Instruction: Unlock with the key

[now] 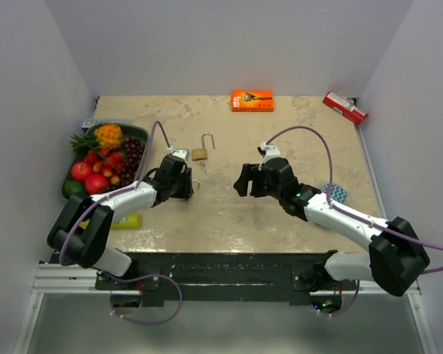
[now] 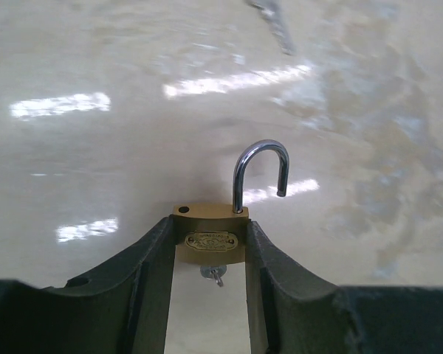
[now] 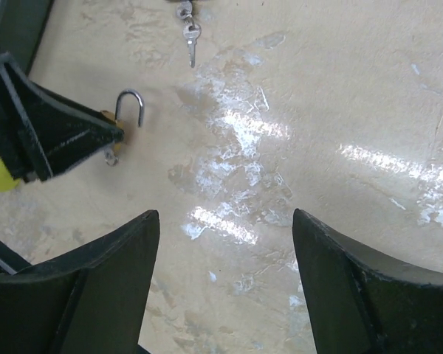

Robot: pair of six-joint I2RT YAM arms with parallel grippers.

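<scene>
At lower centre, left tool [image 2: 210,225] grips the padlock [image 2: 210,240], shackle [image 2: 260,147] sprung; right tool [image 3: 225,217] gapes empty. Seemingly unlocked; next, release.

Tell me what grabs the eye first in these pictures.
The brass padlock, shackle swung open, is pinched between the fingers of the left gripper near the middle of the table, with a key dangling from its underside. A heap of bright fruit sits at the left edge, and an orange box lies at the far edge. The right gripper hangs open, holding nothing.
</scene>
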